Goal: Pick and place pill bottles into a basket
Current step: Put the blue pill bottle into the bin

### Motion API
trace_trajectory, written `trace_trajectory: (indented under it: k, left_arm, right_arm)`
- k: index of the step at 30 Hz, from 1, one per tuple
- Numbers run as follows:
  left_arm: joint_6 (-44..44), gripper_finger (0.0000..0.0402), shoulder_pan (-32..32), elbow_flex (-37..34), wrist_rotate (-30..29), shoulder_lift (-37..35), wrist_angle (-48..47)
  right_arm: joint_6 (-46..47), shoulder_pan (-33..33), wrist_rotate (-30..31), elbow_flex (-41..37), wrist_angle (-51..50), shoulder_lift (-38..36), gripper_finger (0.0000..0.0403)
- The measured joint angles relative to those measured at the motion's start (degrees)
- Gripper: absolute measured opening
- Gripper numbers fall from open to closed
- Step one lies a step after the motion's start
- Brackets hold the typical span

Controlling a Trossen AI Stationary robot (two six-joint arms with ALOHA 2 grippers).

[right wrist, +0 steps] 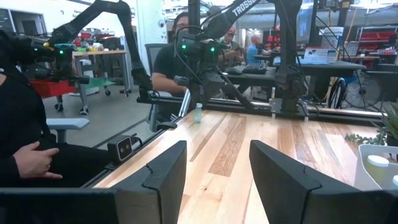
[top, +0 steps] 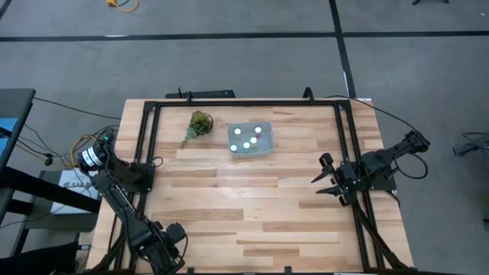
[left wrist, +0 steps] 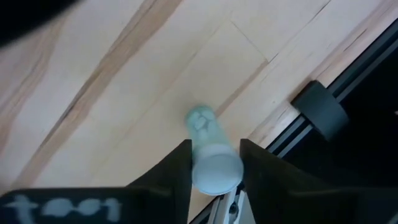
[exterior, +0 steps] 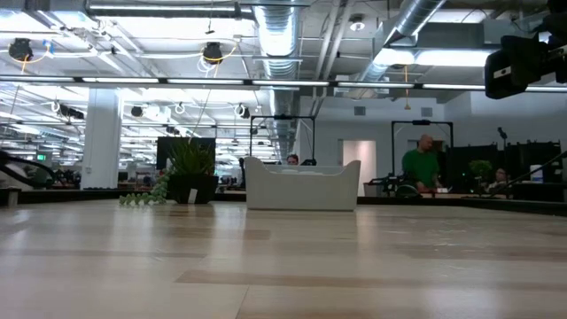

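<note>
The pale blue-grey basket (top: 250, 140) stands at the table's far middle with several white-capped pill bottles (top: 246, 137) inside; it also shows in the low view (exterior: 303, 186). One more pill bottle (left wrist: 208, 149), pale green with a white cap, stands upright near the table's near left corner (right wrist: 198, 114). My left gripper (left wrist: 216, 163) is over it, shut on its cap. In the high view the left gripper (top: 172, 256) hides this bottle. My right gripper (top: 325, 182) is open and empty at the table's right side. My left gripper pinches the bottle's white cap (left wrist: 216, 173) between its two fingers (left wrist: 179, 168), coming from above and pointing down. The bottle stays upright below the fingers. Its base (left wrist: 200, 118) is at the tabletop; I cannot tell whether it rests there or is just clear.
A green plant sprig (top: 197, 126) lies left of the basket. Black frame rails (top: 145, 145) run along the table's left, right and far edges. Bare wood lies between the near left corner and the basket. People sit at desks beyond the table (right wrist: 168, 62).
</note>
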Motion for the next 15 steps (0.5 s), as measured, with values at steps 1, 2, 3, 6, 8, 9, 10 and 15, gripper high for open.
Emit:
trace_trajectory:
  k: [1,2,3,6,8,9,10,15]
  left_arm:
    - [0.0,0.0100,0.0,0.0,0.1,0.0,0.0]
    - [0.0,0.0096,0.0,0.0,0.1,0.0,0.0]
    - [0.0,0.0095,0.0,0.0,0.0,0.0,0.0]
    - [0.0,0.0105,0.2,0.0,-1.5,0.0,-0.1]
    - [0.0,0.0116,0.8,0.0,-3.4,0.0,-0.8]
    - [0.1,0.0120,1.2,0.0,-4.2,0.0,-1.4]
    - [0.4,0.0122,1.7,0.0,-5.1,-0.1,-2.2]
    - [4.5,0.0107,5.4,0.0,-9.1,0.0,-5.9]
  right_arm:
    - [0.0,0.0,0.0,0.0,0.0,0.0,0.0168]
    - [0.0,0.0,0.0,0.0,0.0,0.0,0.0168]
    - [0.0,0.0,0.0,0.0,0.0,0.0,0.0168]
    - [0.0,0.0,0.0,0.0,0.0,0.0,0.0168]
    - [0.0,0.0,0.0,0.0,0.0,0.0,0.0168]
    - [0.0,0.0,0.0,0.0,0.0,0.0,0.0168]
    - [0.0,0.0,0.0,0.0,0.0,0.0,0.0168]
    - [0.0,0.0,0.0,0.0,0.0,0.0,0.0168]
